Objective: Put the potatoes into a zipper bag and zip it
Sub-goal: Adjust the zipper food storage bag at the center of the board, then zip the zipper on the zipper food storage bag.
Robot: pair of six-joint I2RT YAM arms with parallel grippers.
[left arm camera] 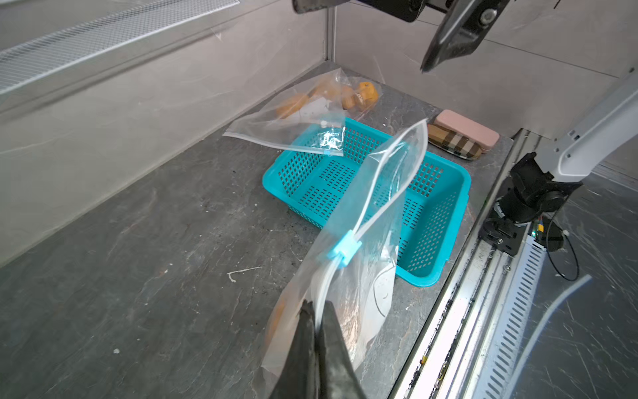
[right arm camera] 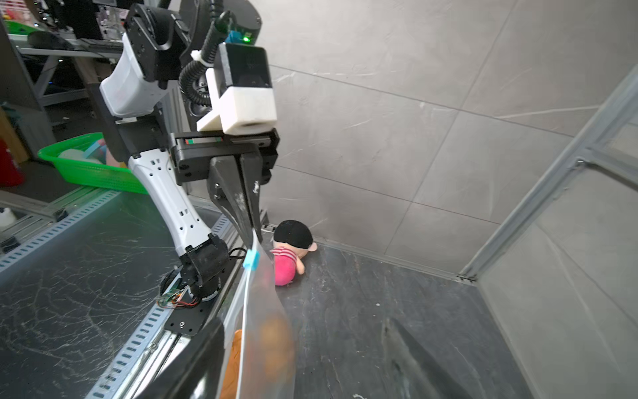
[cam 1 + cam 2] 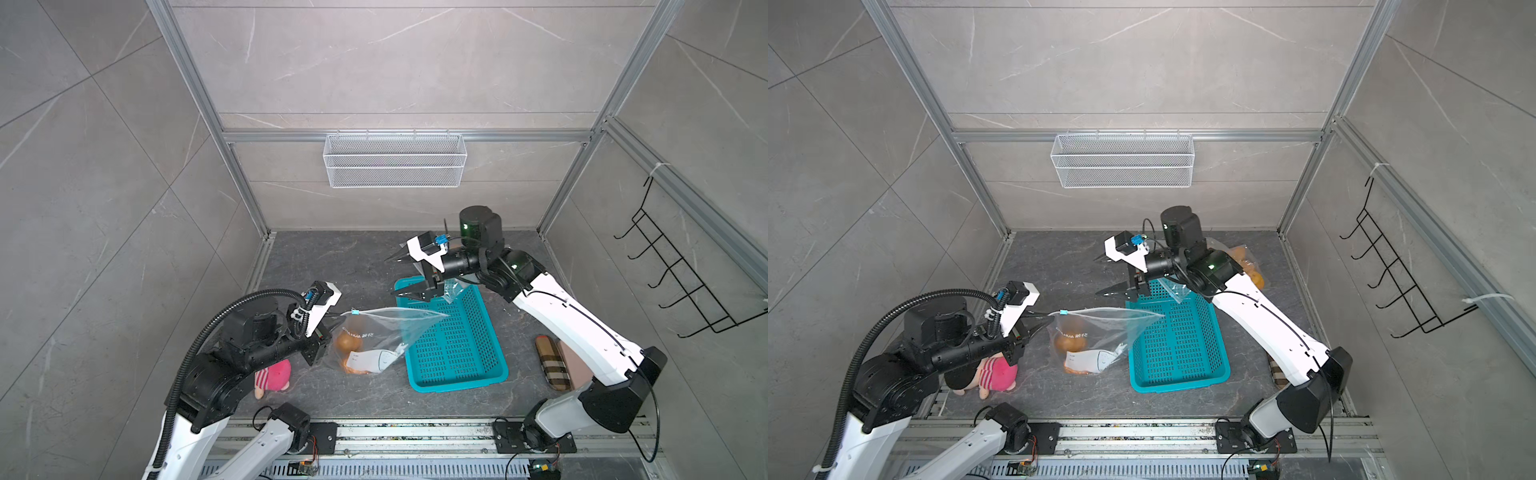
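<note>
A teal basket (image 3: pixel 457 383) and plush toy (image 3: pixel 275 376) flank the zipper bag (image 3: pixel 384 330).

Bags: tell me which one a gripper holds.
The near bag, pinched at its zipper by the left gripper; the far bag lies loose at the basket's far end.

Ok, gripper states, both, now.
Left gripper: closed, holding the clear plastic zipper bag by its top corner.
Right gripper: open, holding nothing.
</note>
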